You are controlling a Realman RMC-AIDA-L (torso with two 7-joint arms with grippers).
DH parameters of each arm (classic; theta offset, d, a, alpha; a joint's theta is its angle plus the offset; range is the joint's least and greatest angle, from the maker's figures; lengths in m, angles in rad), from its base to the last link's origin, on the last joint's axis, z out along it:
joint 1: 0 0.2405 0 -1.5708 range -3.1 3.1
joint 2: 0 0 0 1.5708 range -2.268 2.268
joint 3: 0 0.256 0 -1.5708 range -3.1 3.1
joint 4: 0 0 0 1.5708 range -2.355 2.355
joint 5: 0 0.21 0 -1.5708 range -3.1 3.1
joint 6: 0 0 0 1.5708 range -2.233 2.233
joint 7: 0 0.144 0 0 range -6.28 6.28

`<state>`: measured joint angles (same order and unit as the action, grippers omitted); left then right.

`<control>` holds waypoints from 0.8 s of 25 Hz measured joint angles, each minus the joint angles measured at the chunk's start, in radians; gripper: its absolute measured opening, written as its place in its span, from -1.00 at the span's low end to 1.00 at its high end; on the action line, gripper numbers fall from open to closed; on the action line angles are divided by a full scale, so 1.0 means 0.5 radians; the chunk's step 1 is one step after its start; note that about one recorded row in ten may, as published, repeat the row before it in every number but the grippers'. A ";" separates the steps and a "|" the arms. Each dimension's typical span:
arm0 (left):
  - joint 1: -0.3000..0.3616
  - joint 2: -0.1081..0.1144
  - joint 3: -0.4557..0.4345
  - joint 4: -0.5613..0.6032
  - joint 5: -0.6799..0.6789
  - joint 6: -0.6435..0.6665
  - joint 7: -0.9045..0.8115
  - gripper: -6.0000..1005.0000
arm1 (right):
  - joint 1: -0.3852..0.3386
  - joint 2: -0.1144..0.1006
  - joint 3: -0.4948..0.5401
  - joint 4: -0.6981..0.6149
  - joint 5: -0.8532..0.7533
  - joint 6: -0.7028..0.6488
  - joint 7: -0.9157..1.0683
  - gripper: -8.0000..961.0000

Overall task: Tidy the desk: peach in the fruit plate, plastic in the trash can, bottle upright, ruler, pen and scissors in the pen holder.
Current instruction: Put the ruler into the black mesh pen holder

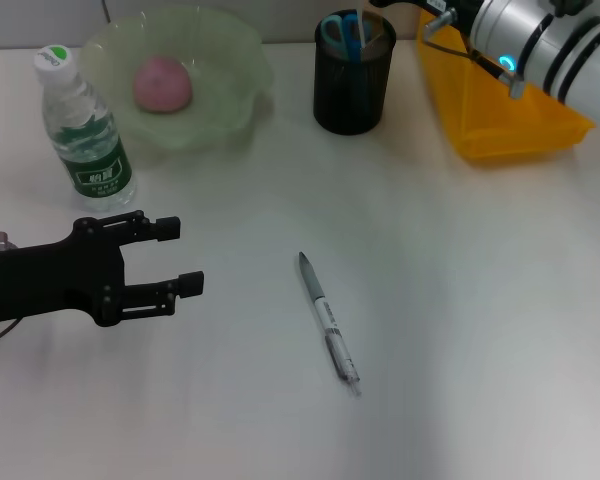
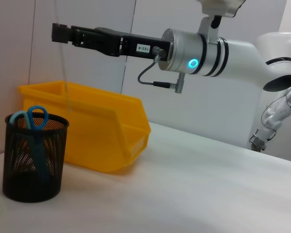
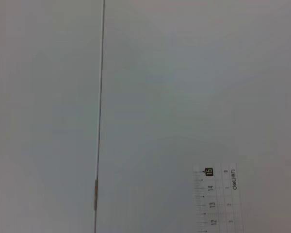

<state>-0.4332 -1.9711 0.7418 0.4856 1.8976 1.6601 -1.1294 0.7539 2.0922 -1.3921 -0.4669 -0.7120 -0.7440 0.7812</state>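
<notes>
**Right gripper (image 2: 59, 33) pinching the ruler (image 2: 66, 73) above the pen holder (image 2: 35, 158)**

Right gripper's fingers are closed partway down a clear plastic ruler, which hangs straight down over the black mesh pen holder, its lower end not yet inside. I judge it light, thin and slick — stiff along its length but free to tilt in a grip partway along, so I would lower it slowly. The scissors (image 2: 33, 119) already take up part of the holder, leaving less room at the mouth.

My left gripper (image 1: 185, 257) hovers over the table (image 1: 460, 300) with its fingers apart, near the pen (image 1: 328, 320), which lies flat in the open — slim and likely to roll, best taken mid-barrel. The table is smooth and pale. The yellow trash can (image 2: 111, 128) sits just beside the holder; the peach (image 1: 162, 84) is in the fruit plate (image 1: 235, 60) and the bottle (image 1: 83, 125) stands upright.
</notes>
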 joint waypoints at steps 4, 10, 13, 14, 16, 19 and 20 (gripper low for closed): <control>0.001 -0.008 0.000 0.008 0.000 0.002 0.000 0.56 | 0.114 0.000 0.005 0.176 0.135 0.002 -0.092 -0.08; 0.005 -0.016 -0.007 0.011 0.000 0.003 0.003 0.56 | 0.182 0.000 -0.001 0.305 0.349 0.004 -0.252 -0.07; 0.010 -0.021 -0.012 0.011 -0.002 0.005 0.011 0.56 | 0.179 0.000 0.004 0.306 0.353 0.014 -0.252 -0.06; 0.010 -0.021 -0.012 0.011 -0.003 0.006 0.011 0.56 | 0.176 0.000 0.004 0.309 0.354 0.020 -0.252 -0.06; 0.011 -0.022 -0.013 0.010 -0.004 0.007 0.010 0.56 | 0.176 0.000 -0.006 0.320 0.355 0.028 -0.252 -0.05; 0.011 -0.026 -0.014 0.011 -0.003 0.012 0.010 0.56 | 0.177 0.000 -0.015 0.324 0.356 0.028 -0.251 -0.05; 0.011 -0.029 -0.014 0.011 -0.004 0.017 0.014 0.56 | 0.179 0.000 -0.016 0.330 0.357 0.028 -0.251 -0.04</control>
<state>-0.4275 -1.9858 0.7348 0.4909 1.8955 1.6685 -1.1226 0.8432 2.0923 -1.4004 -0.3020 -0.5337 -0.7302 0.6558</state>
